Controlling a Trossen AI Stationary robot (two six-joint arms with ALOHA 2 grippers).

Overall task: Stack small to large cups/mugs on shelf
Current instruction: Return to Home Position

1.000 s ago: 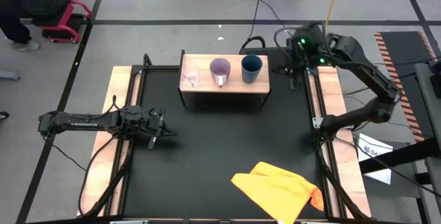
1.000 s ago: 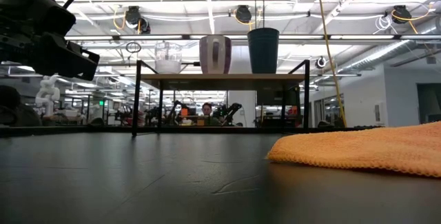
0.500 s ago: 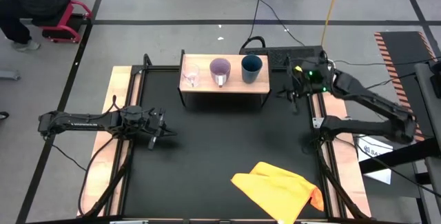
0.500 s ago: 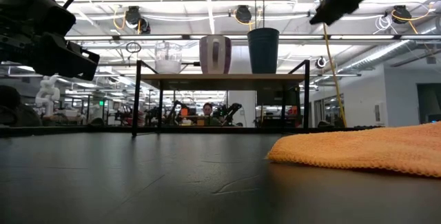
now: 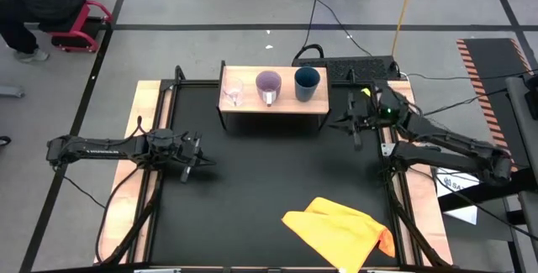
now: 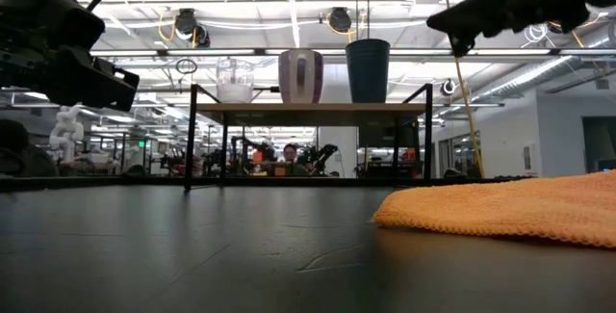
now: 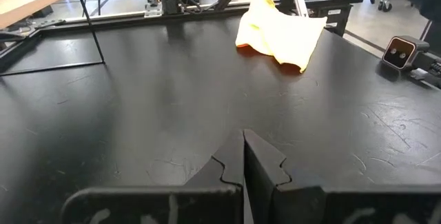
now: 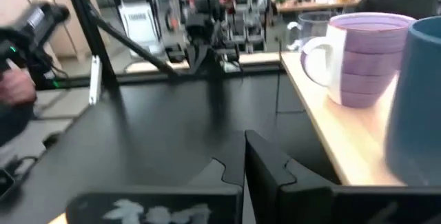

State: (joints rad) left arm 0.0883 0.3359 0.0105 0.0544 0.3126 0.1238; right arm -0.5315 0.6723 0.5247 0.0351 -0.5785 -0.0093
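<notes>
Three cups [image 5: 268, 84] stand on one shelf [image 5: 282, 107].

on the black bench [image 5: 269, 164]: a low shelf [image 5: 286, 107] with a light wooden top at the far edge, a crumpled yellow cloth [image 5: 340, 231] near the front right corner. on the shelf top, in a row, left to right in the high view, upright and apart: clear glass [image 5: 234, 93], light purple mug [image 5: 268, 85], dark blue cup [image 5: 307, 82]
</notes>
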